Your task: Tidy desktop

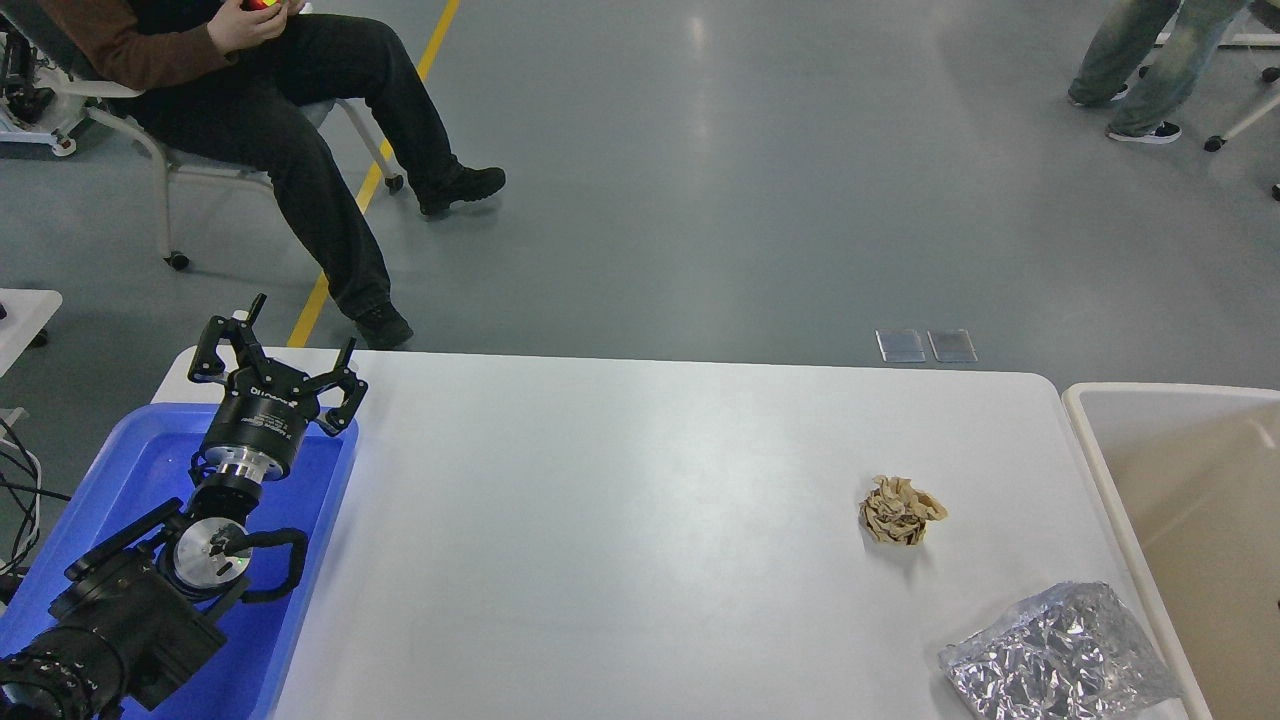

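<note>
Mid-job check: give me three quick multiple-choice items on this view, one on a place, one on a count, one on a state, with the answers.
1. Where is the crumpled brown paper ball?
A. on the large white desktop
B. in the blue plastic tray
C. in the beige bin

2. How many loose items lie on the desktop?
A. one
B. two
C. four

3. The left pincer is:
A. open, empty
B. shut on paper
C. out of view

Answers: 1 A, it rests on white tabletop; 2 B, the ball and the crinkled silver foil bag; 3 A, fingers spread above the tray.
</note>
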Controlling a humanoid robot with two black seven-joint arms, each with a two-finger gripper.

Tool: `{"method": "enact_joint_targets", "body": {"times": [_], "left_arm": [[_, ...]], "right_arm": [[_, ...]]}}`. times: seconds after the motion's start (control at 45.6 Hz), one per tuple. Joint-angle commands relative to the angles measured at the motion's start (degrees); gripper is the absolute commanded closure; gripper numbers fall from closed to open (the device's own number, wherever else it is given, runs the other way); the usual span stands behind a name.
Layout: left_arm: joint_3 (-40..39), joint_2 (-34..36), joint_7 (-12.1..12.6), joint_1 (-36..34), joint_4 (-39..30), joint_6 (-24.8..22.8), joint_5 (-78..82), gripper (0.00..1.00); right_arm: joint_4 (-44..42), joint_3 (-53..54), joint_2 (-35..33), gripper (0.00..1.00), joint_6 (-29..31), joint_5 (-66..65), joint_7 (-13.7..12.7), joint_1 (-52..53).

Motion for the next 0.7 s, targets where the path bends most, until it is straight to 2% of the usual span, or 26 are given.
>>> {"method": "enact_joint_targets", "body": {"times": [0.0,0.461,0.571,0.68], "left_arm": [[0.00,0.00,0.00,0.01,0.00,0.00,-0.05,0.00],[0.09,0.00,-0.09,-0.08,0.00,0.00,-0.05,0.00],[0.09,0.00,-0.09,-0.08,0.00,0.00,-0.05,0.00],[0.09,0.00,-0.09,-0.08,0.00,0.00,-0.05,0.00]], "right_arm": [[-0.05,1.05,1.10,0.00,-0.23,0.10,-0.03,3.31],[1.53,17.13,3.30,0.01,0.73,14.86,-0.12,16.40],[5.91,21.26,3.39,0.01,1.96,17.67,-0.12,18.60],[13.03,28.11,2.77,0.01,5.91,21.27,-0.12,18.78]]}}
